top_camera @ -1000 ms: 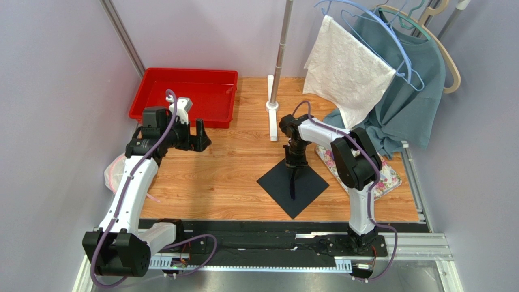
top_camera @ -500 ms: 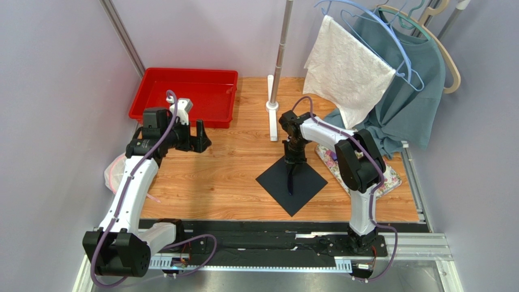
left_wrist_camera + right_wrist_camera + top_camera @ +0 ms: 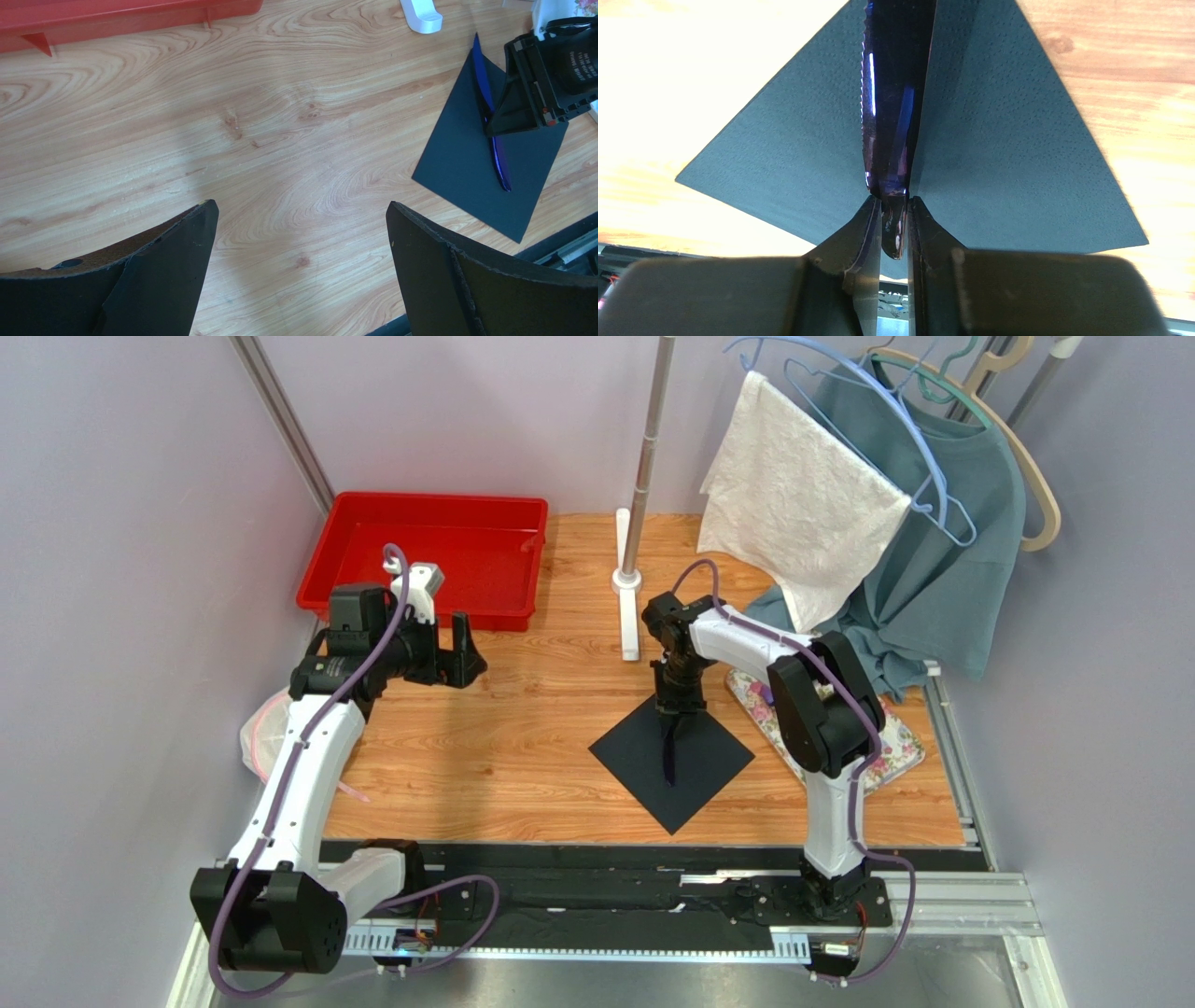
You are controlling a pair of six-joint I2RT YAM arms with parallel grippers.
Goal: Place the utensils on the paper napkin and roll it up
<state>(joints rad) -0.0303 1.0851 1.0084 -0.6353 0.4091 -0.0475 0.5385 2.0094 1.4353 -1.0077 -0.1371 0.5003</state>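
Observation:
The black paper napkin (image 3: 701, 770) lies as a diamond on the wooden table. One utensil (image 3: 672, 751), a dark blue glossy knife with a serrated edge, stretches along the napkin's diagonal. My right gripper (image 3: 679, 706) is shut on its middle, over the napkin's far corner. In the right wrist view the fingers (image 3: 864, 224) pinch the utensil (image 3: 896, 105) above the napkin (image 3: 1004, 161). The left wrist view shows the utensil (image 3: 491, 133), the napkin (image 3: 463, 161) and the right gripper (image 3: 495, 126). My left gripper (image 3: 460, 647) hovers open and holds nothing, its jaws wide over bare wood (image 3: 300, 210). Something purple, perhaps another utensil, shows in part on the floral mat.
A red tray (image 3: 421, 546) sits at the back left, behind the left gripper. A white pole stand (image 3: 627, 581) rises behind the napkin. A floral mat (image 3: 898, 742) lies right of the napkin. White cloth (image 3: 800, 490) and a teal garment (image 3: 954, 546) hang at the back right.
The right gripper with the utensil has edged slightly toward the far side, and the napkin has shifted a little with it. The left arm has not moved.

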